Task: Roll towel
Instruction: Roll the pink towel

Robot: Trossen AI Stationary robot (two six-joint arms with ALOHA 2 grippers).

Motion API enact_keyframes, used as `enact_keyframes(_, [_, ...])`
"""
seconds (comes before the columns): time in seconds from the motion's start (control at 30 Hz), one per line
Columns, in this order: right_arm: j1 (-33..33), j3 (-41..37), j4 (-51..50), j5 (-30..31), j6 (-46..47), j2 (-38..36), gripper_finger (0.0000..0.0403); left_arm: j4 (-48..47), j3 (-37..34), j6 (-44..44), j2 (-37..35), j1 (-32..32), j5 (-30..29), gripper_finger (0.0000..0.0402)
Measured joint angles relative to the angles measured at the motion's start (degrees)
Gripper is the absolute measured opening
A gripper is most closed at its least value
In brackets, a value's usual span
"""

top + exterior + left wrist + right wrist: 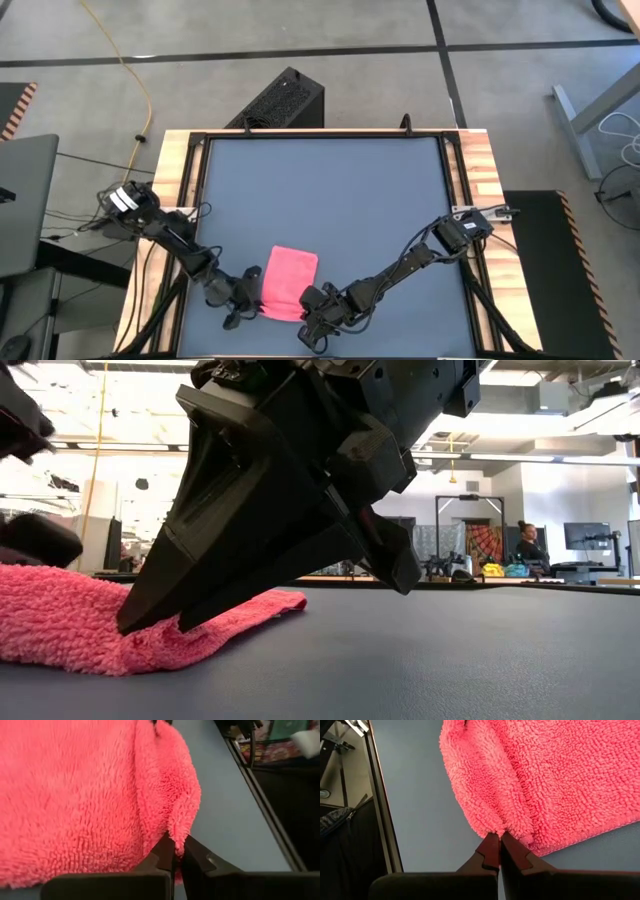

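Observation:
The pink towel (289, 282) lies flat on the dark grey table (330, 190), near its near edge. It also shows in the low view (70, 615). Its near edge is turned up into a thick fold. My left gripper (257, 297) is shut on the fold's left end. My right gripper (309, 306) is shut on its right end. In the low view my right gripper (150, 625) fills the middle, slanting down onto the towel. My left gripper pinches the end of the turned-up near edge (177, 837) between its two fingertips, coming in low from the table's left. The rest of the towel lies on the table. My right gripper pinches the fold's right end (501, 827) at its fingertips, slanting down from the table's right. The pinched edge (165, 632) is raised slightly; the rest of the towel lies on the table.
The table has a black frame rail (455, 180) and wooden borders (480, 170) at both sides. A black box (283, 100) stands on the floor beyond the far edge. A person (527, 545) sits far off in the room behind.

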Motion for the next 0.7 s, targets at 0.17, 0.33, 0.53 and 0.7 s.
enact_keyframes(0.17, [0.0,0.0,0.0,0.0,1.3,0.0,0.0021,-2.3,0.2,-6.4,-0.2,3.0,6.1,0.0001])
enact_keyframes(0.33, [0.0,0.0,-0.1,0.0,2.4,0.0,0.0021,-2.6,0.2,-9.1,-0.3,4.9,8.8,0.0])
enact_keyframes(0.53, [0.0,0.0,-2.1,0.2,4.2,0.0,0.0021,-6.6,0.3,-14.7,-0.3,6.3,9.7,0.0])
enact_keyframes(0.7, [0.0,0.1,-2.7,0.7,2.9,0.0,0.0024,-6.9,0.3,-18.2,-0.3,6.8,9.6,0.0])
